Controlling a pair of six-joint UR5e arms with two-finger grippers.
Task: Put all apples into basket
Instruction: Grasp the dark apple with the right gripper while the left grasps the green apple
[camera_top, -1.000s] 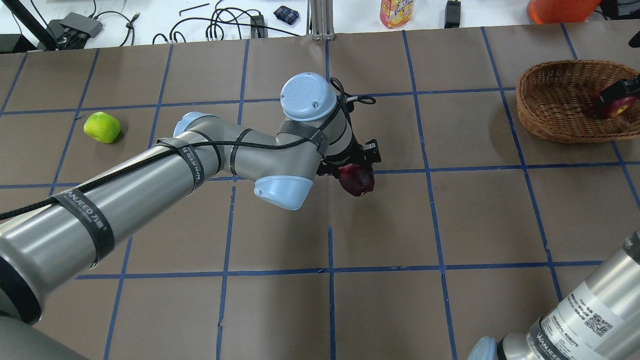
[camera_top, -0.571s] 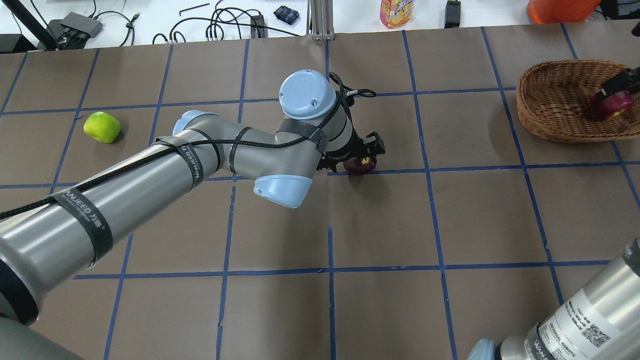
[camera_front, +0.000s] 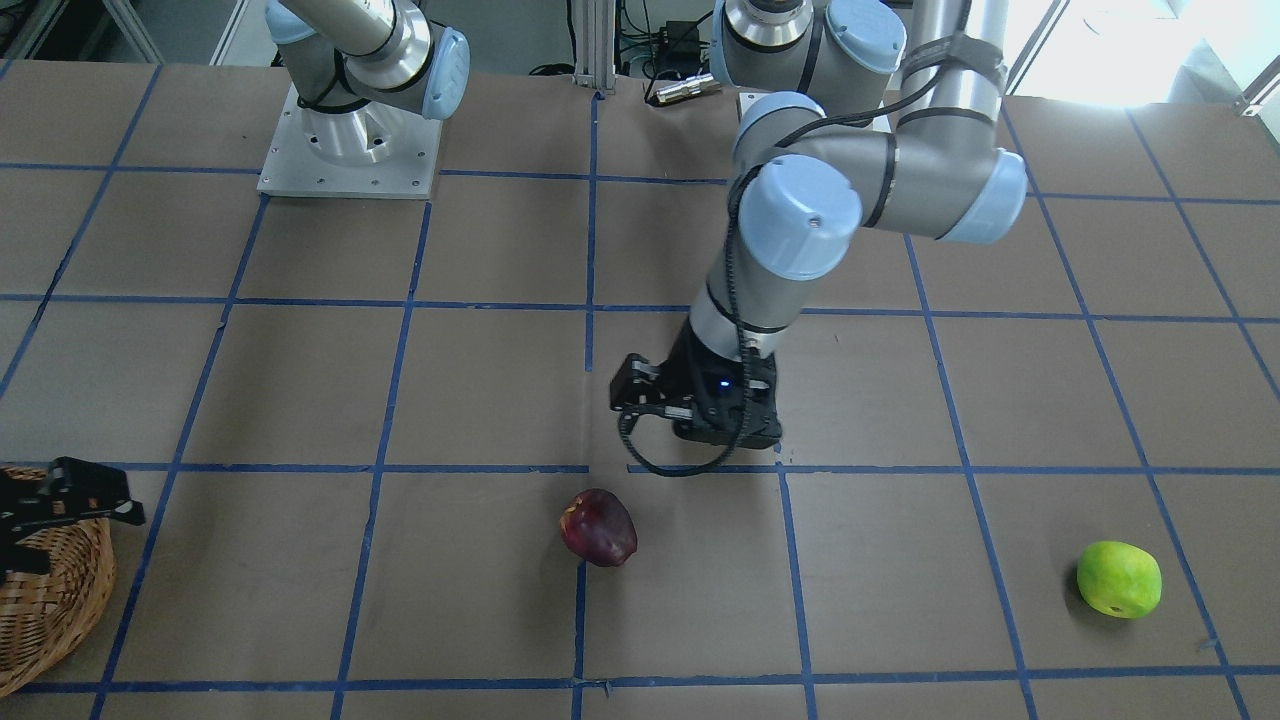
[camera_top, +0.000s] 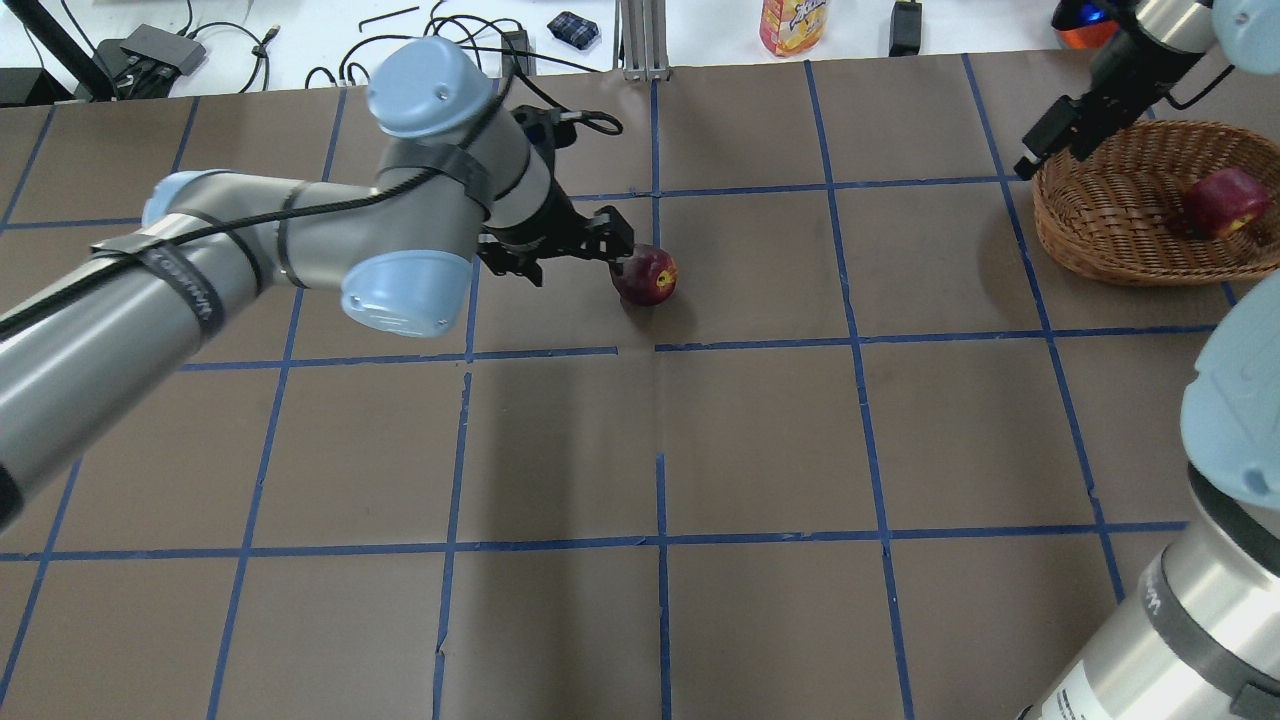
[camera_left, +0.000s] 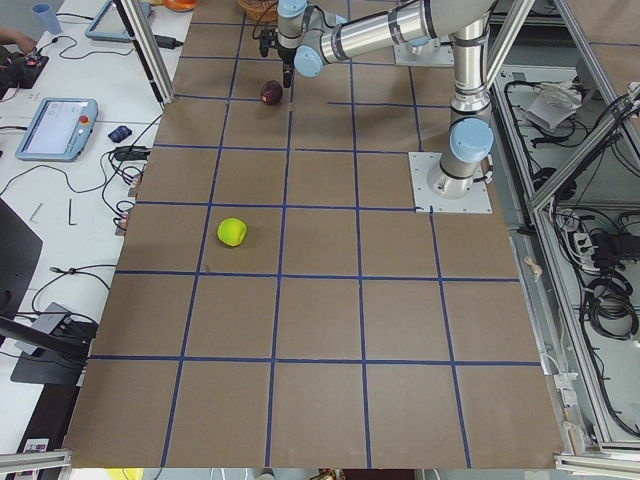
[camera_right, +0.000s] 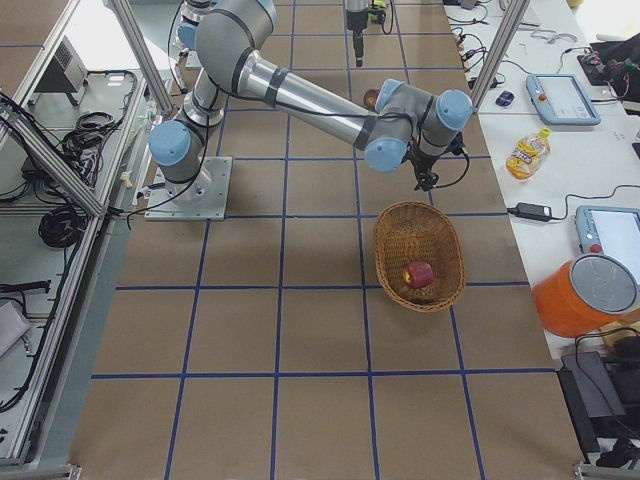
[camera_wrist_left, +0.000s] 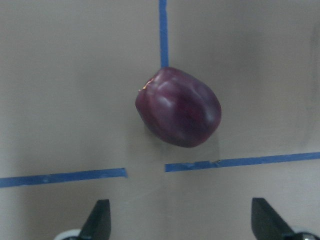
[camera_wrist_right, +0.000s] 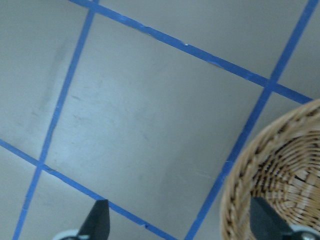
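The dark maroon apple lies on the table near the middle; it also shows in the front view and the left wrist view. My left gripper is open and empty just beside it, apart from it. The red apple lies inside the wicker basket at the far right. My right gripper is open and empty above the basket's left rim. The lime green apple lies alone on the robot's left side; my left arm hides it in the overhead view.
Blue tape lines grid the brown table cover. Cables, a yellow bottle and an orange container lie beyond the table's far edge. The right arm's base plate stands at the robot side.
My left gripper has let go of the maroon apple, which now lies on the table, and the arm has swung left. My right gripper has left the red apple in the basket and moved to its left rim.
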